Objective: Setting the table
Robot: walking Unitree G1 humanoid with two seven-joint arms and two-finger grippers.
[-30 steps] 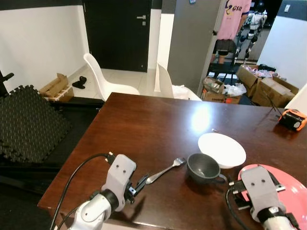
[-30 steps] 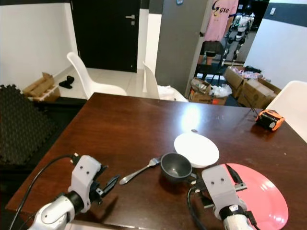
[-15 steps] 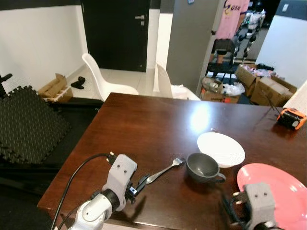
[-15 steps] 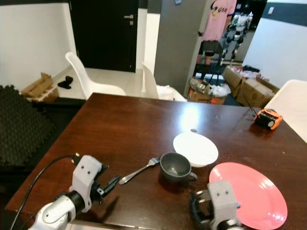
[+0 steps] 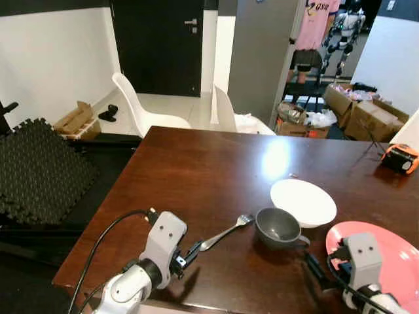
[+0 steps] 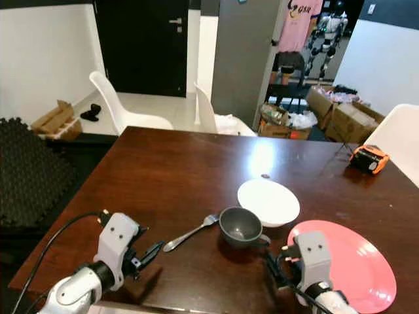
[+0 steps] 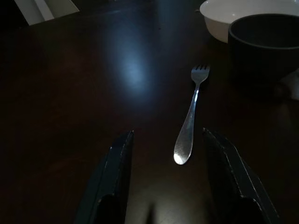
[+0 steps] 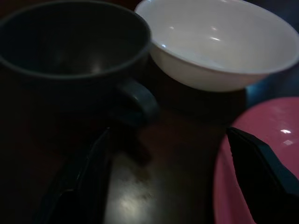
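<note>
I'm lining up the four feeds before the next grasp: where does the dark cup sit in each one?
Left eye view: dark cup low, right of centre, between the fork and the pink plate.
Right eye view: cup just below the white bowl.
Left wrist view: cup at the upper right corner, beyond the fork.
Right wrist view: cup close up, handle toward the right.
Shared landmark: the white bowl beside it.

pink shirt (image 5: 317, 23) at the back, dark lettering "GSR"
</note>
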